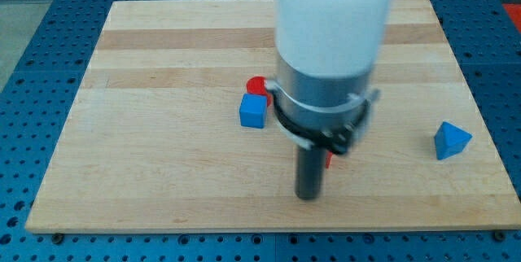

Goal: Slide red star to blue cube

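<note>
Nearest the view's bottom, my tip [308,195] rests on the wooden board [163,181]; it is a plain rod with no jaws to open or close. Just behind it, a sliver of red [329,161] peeks out, likely the red star, mostly hidden by the arm. Farther up and left sits the blue cube [253,112], touching a red block [257,85] whose shape is unclear. A blue triangular block [450,141] lies well apart at the view's right
</note>
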Robot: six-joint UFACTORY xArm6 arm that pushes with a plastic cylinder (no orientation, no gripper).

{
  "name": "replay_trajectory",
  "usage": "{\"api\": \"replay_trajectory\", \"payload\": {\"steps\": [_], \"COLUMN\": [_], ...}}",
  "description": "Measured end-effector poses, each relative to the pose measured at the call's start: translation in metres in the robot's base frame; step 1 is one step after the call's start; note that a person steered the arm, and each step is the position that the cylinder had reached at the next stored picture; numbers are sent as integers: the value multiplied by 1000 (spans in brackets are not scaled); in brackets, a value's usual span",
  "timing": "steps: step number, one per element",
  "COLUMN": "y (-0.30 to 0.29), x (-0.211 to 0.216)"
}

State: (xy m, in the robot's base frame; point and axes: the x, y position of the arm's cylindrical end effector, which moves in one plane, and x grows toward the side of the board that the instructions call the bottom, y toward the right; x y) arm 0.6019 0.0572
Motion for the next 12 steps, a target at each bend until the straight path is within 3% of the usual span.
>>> {"api": "replay_trajectory", "payload": {"steps": [1, 3, 7, 12], "y": [35, 31, 49, -77], "x": [10, -36, -59, -73]}}
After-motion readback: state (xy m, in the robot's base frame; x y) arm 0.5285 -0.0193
